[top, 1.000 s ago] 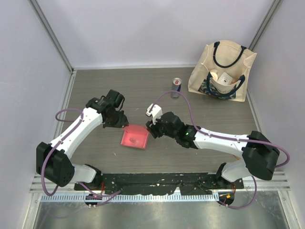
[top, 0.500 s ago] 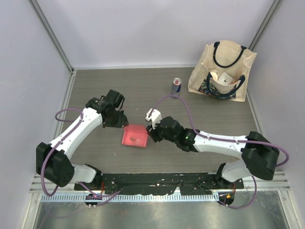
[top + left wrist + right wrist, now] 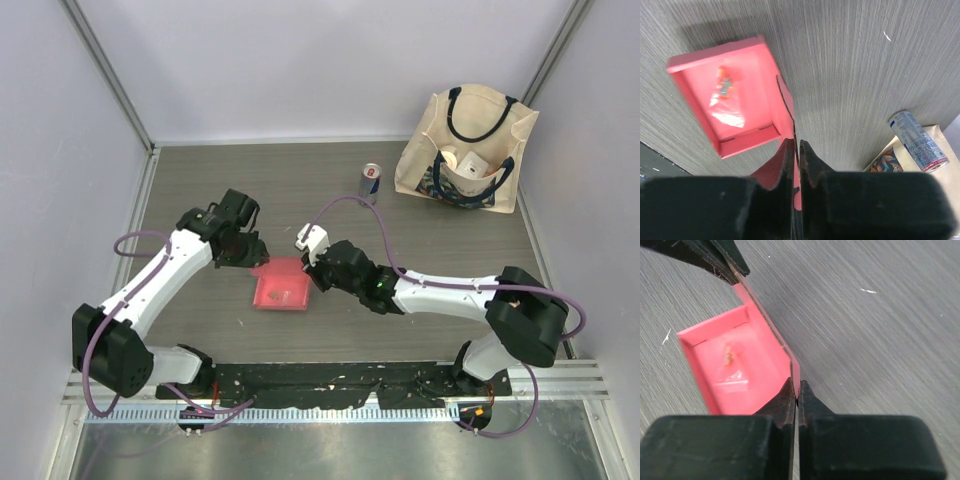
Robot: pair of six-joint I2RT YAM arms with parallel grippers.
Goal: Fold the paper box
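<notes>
I see the pink-red thin card paper box (image 3: 282,288), tray-shaped, on the grey surface (image 3: 200,190) at the overhead frame's centre, my left claw (image 3: 795,143) and right claw (image 3: 796,390) each clamped on opposite ends of its upper wall; I judge wall-folding underway, next needing a coordinated inward tuck.
</notes>
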